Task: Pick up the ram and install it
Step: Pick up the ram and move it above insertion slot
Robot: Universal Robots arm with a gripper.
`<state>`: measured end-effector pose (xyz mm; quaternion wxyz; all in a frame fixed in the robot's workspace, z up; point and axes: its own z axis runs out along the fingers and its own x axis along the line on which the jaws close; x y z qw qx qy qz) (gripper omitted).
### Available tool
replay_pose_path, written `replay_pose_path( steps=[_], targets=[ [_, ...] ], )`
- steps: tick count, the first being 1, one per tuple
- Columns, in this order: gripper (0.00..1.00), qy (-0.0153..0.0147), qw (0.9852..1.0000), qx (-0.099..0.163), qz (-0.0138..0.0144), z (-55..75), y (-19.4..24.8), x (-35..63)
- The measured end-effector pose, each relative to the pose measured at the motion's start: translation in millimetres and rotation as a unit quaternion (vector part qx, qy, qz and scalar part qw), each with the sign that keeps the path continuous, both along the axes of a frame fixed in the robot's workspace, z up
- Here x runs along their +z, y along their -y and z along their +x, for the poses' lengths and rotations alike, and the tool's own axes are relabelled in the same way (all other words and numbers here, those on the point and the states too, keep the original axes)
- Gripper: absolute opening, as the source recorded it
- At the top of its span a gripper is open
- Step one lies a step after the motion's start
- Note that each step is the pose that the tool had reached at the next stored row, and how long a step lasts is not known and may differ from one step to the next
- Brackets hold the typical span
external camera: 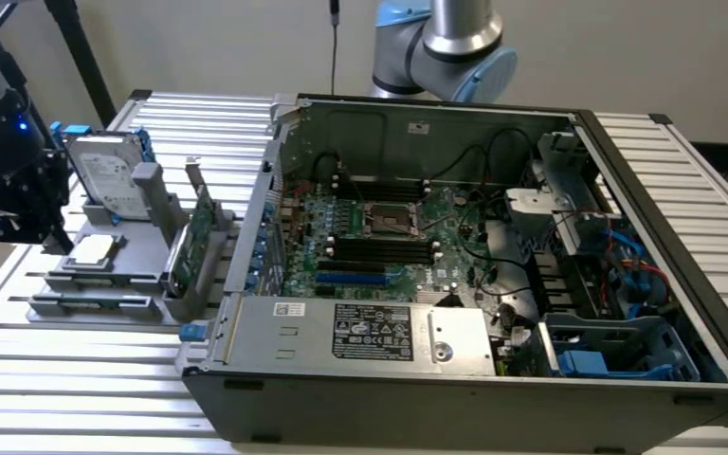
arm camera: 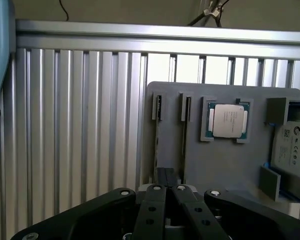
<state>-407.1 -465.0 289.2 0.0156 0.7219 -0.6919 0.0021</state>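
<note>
The table point(external camera: 73, 389) under me is built of ribbed aluminium slats laid side by side, pale silver, catching soft, even light in long streaks. A heavier aluminium rail point(arm camera: 140, 37) closes its far edge. Beyond stands a plain off-white wall point(external camera: 212, 47), with a thin black cable point(external camera: 334, 38) hanging down it. A black pole point(external camera: 82, 47) slants up at the exterior view's left.

We saw a ribbed brushed-metal table point(arm camera: 80, 125), a matt grey plastic holder point(arm camera: 225, 165), a shiny metal-capped processor point(arm camera: 229, 120) and a matt black gripper point(arm camera: 166, 175).
</note>
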Motion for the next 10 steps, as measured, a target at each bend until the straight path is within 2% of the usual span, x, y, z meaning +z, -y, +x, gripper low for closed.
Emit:
replay_pose_path(
  steps=[2,3,4,7,9,10],
  targets=[
    [0.12,0.0,1.0,0.002,0.0,-0.1,-0.1,-1.6],
    [0.17,0.0,1.0,0.003,0.0,-0.1,-0.1,-2.6],
    [0.17,0.0,1.0,0.004,0.0,-0.1,-0.1,-3.8],
    [0.36,0.0,1.0,0.008,0.0,-0.1,-0.1,-8.0],
    [0.36,0.0001,1.0,0.01,0.0,-0.1,-0.1,-11.6],
    [0.42,0.0001,0.9999,0.01,0.0,-0.1,-0.1,-13.5]
  ],
)
